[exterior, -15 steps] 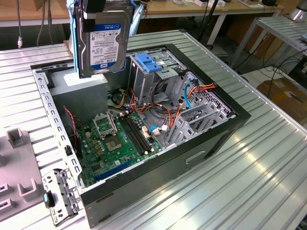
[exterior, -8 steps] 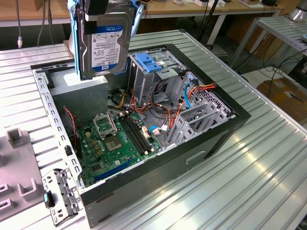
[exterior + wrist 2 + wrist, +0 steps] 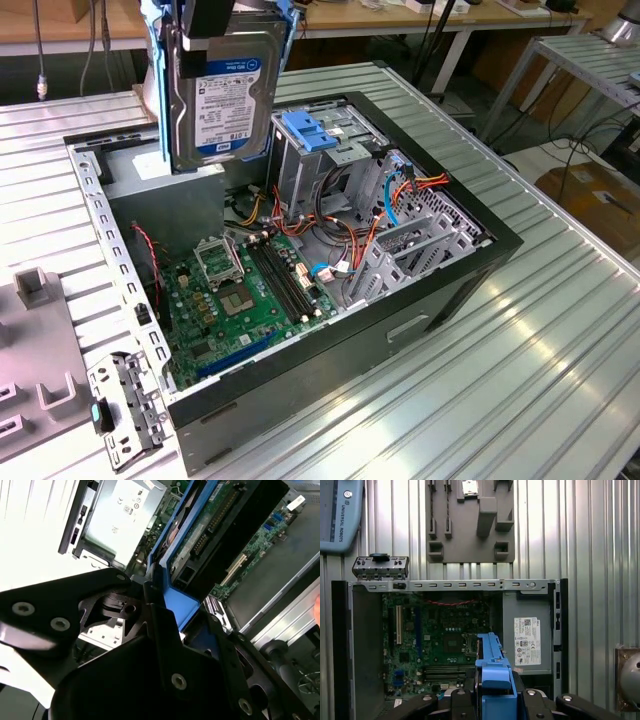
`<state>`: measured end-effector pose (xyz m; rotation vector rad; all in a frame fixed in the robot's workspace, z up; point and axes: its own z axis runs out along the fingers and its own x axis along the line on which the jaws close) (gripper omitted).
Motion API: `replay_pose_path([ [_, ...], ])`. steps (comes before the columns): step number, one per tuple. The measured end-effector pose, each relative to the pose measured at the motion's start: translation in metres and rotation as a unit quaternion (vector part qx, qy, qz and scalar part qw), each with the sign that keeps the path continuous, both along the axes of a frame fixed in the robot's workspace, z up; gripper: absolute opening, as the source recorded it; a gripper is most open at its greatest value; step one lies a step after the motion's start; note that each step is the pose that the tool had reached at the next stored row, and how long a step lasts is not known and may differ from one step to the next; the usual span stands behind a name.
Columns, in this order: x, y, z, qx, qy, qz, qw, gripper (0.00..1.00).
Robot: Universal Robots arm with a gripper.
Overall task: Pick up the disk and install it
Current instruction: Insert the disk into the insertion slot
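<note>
The claw (image 3: 159, 592) is built of matte black parts: broad, flat link plates with rounded corners, hinged on either side of a thick black middle block. Round silver screws (image 3: 60, 624) are set into the plates, paired on one outer plate and single nearer the middle. In the first wrist view, four such screws (image 3: 423, 698) are spread across the claw's black links.

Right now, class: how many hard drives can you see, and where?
1. The disk hangs upright in the hand above the open computer case; others may be hidden inside the drive cage.
</note>
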<state>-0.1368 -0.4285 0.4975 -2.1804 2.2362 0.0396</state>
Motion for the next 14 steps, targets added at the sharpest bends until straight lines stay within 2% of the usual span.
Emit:
replay_pose_path([
  [5, 0.0004, -0.0059, 0.0000, 0.0000, 0.0000, 0.000, 1.00000, 0.37],
  [14, 0.0009, -0.0078, 0.0000, 0.0000, 0.0000, 0.000, 1.00000, 0.37],
])
